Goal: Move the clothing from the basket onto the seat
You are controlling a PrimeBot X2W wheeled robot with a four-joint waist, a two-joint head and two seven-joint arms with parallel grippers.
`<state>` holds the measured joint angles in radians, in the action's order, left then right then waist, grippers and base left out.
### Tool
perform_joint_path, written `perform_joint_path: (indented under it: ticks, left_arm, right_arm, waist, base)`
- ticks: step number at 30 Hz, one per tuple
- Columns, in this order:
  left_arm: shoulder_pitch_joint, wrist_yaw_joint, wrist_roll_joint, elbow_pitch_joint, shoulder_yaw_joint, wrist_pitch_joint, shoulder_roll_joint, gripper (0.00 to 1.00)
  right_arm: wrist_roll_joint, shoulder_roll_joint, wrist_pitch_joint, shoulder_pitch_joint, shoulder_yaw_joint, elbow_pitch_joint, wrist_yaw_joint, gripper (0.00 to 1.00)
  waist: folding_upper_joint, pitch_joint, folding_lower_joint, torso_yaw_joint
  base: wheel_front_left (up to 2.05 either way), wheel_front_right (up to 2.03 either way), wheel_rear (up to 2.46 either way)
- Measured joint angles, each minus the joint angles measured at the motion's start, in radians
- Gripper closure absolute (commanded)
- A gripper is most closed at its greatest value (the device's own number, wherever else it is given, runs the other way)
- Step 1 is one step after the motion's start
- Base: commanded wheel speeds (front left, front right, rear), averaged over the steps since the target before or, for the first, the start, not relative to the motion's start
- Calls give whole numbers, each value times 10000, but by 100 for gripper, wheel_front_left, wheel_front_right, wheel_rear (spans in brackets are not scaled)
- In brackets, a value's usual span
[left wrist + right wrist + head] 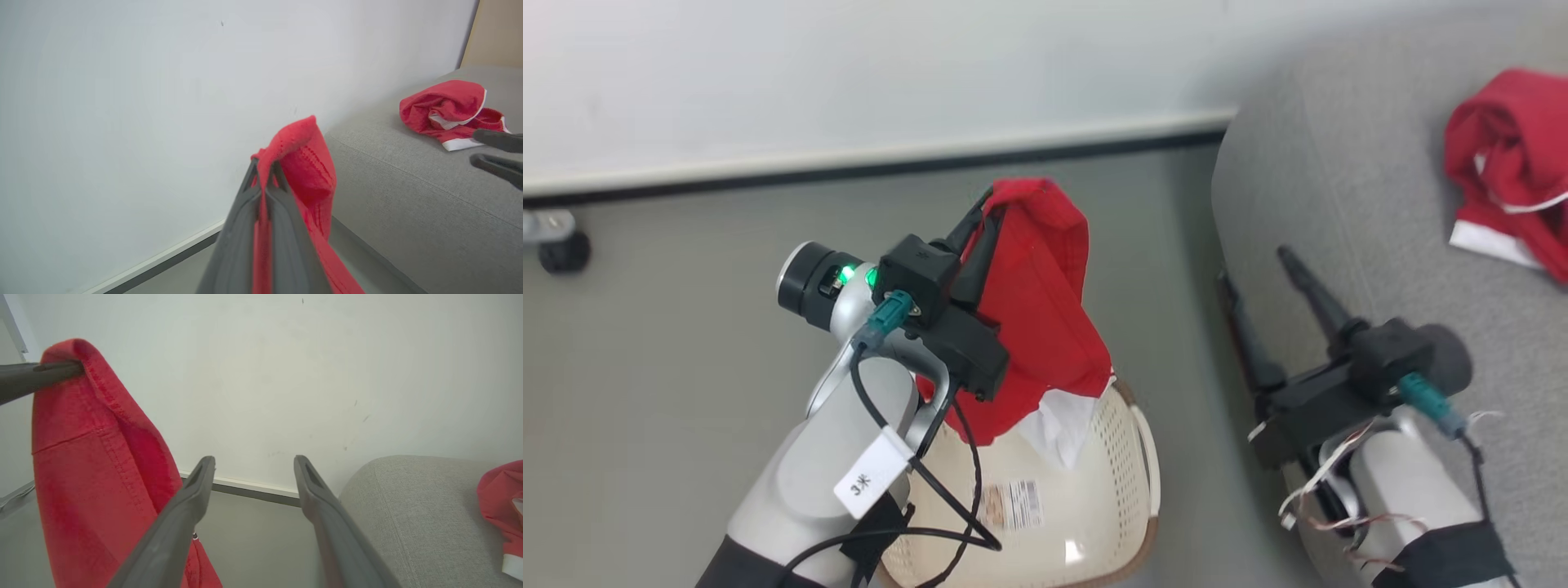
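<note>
My left gripper (pixel 990 208) is shut on a red garment (pixel 1037 310) of the clothing, which hangs from the fingertips above the cream basket (pixel 1127 457); its white part reaches down to the basket's rim. In the left wrist view the closed fingers (pixel 265 175) pinch a fold of the red cloth (pixel 310 163). A second red garment with white trim (pixel 1515 163) lies crumpled on the grey seat (pixel 1339 188). My right gripper (pixel 1254 265) is open and empty at the seat's left edge; its spread fingers (pixel 196 486) frame wall and floor.
A white wall with a dark baseboard (pixel 866 167) runs behind the grey floor. A dark caster wheel (pixel 562 249) sits at the far left. A label (pixel 1013 502) lies on the bare basket bottom. The seat's rounded corner (pixel 388 486) is close to my right fingers.
</note>
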<state>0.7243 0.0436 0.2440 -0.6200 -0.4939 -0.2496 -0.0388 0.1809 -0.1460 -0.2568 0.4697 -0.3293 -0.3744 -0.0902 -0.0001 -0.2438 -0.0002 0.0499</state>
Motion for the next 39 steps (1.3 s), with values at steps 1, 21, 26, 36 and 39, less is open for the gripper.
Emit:
perform_joint_path:
  ticks: [1,21,26,36,39]
  left_arm:
    - [1,0,61,65,21,-2,0,100]
    - [100,-12,828,502,-629,4,19,100]
    - [174,-161,1170,800,-955,31,21,100]
    - [130,-360,1336,1421,-1373,284,21,100]
    - [84,-368,1358,1513,-1404,328,15,100]
  right_arm:
    - [-13,21,0,-30,-94,-111,-59,0]
    - [-109,313,2,-327,-1992,-1881,-332,0]
    - [-63,311,2,-325,-2150,-2006,-334,0]
    - [318,-278,2,-332,-2316,-1768,-336,0]
    - [330,-481,2,-329,-2328,-1755,-341,0]
  waist:
    - [-1,155,0,-14]
    - [0,2921,0,-142]
    - [0,3231,1,-298]
    - [1,3519,1,-639]
    - [0,3575,2,-709]
  base:
    - [0,0,0]
    - [0,0,0]
    - [0,0,0]
    - [0,0,0]
    - [0,0,0]
